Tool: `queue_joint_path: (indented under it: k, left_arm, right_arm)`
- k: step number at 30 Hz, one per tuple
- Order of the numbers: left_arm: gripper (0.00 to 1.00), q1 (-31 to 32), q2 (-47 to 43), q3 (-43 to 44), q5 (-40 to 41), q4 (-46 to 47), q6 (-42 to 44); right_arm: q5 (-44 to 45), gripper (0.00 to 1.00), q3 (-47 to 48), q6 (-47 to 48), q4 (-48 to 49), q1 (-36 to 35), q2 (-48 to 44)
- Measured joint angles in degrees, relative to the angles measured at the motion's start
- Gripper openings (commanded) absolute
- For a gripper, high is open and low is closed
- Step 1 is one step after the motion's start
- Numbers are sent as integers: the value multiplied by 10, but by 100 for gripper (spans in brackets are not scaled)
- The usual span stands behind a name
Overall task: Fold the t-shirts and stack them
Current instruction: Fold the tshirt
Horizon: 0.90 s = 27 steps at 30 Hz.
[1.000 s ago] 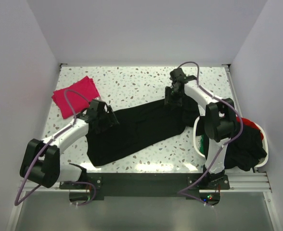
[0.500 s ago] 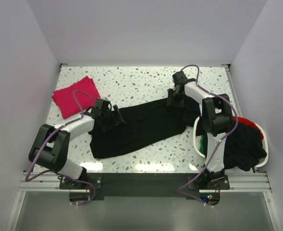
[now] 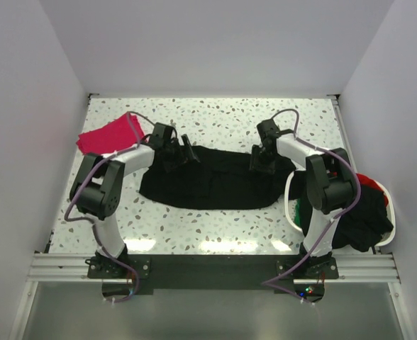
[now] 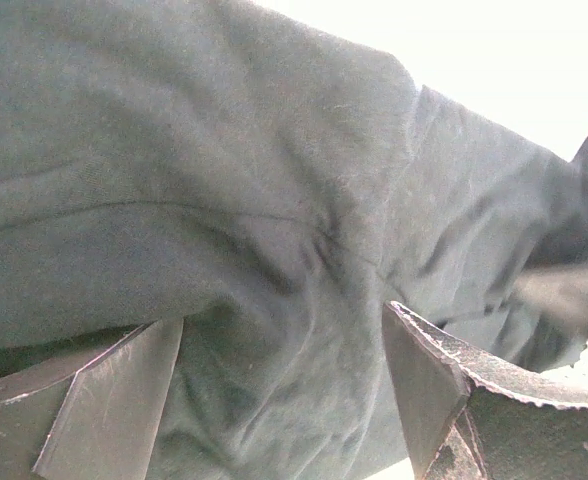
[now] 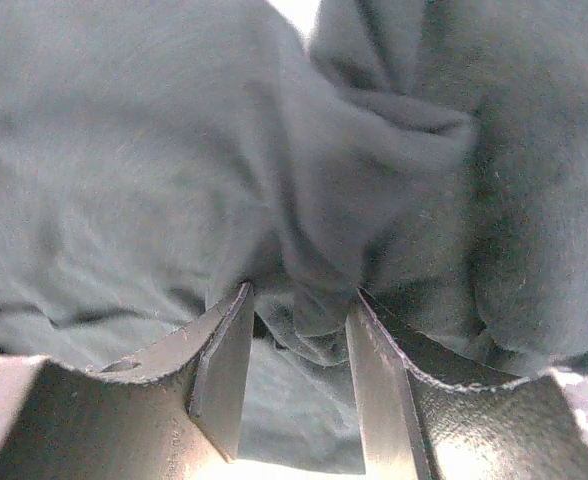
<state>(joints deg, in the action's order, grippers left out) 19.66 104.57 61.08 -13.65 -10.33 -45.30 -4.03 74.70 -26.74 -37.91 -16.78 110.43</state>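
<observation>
A large black t-shirt (image 3: 212, 185) lies spread in a wide band across the middle of the table. My left gripper (image 3: 187, 151) sits at its far left edge, open wide, with black cloth (image 4: 274, 200) under and between the fingers (image 4: 114, 400). My right gripper (image 3: 260, 164) is on the shirt's far right part. In the right wrist view, the right gripper (image 5: 300, 300) is part open around a bunched fold of the black t-shirt (image 5: 374, 150). A magenta-pink t-shirt (image 3: 101, 137) lies folded at the far left, partly behind the left arm.
A white basket (image 3: 291, 205) at the near right holds more shirts: black (image 3: 361, 212), red (image 3: 370, 183) and a bit of green (image 3: 298, 210). The black shirt's right end reaches the basket rim. White walls enclose the table on three sides.
The black shirt has swung from a diagonal lie to a level band. My left gripper moved up and to the right along its far edge. The right gripper drew slightly nearer.
</observation>
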Motion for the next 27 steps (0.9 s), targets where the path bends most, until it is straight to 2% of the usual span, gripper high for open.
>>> queue_joint_path:
  k: [11,19,27]
  left_arm:
    - [87,3,154,212,1,-24,33]
    - [87,5,266,385,20,-40,59]
    - [87,24,294,426,52,-19,80]
  right_arm:
    - [11,46,-75,-55,-29,-87,-55]
    - [-31,46,-133,-111,-44,-129,-98]
    - [-90,47,-140,-117,-87,-130,-181]
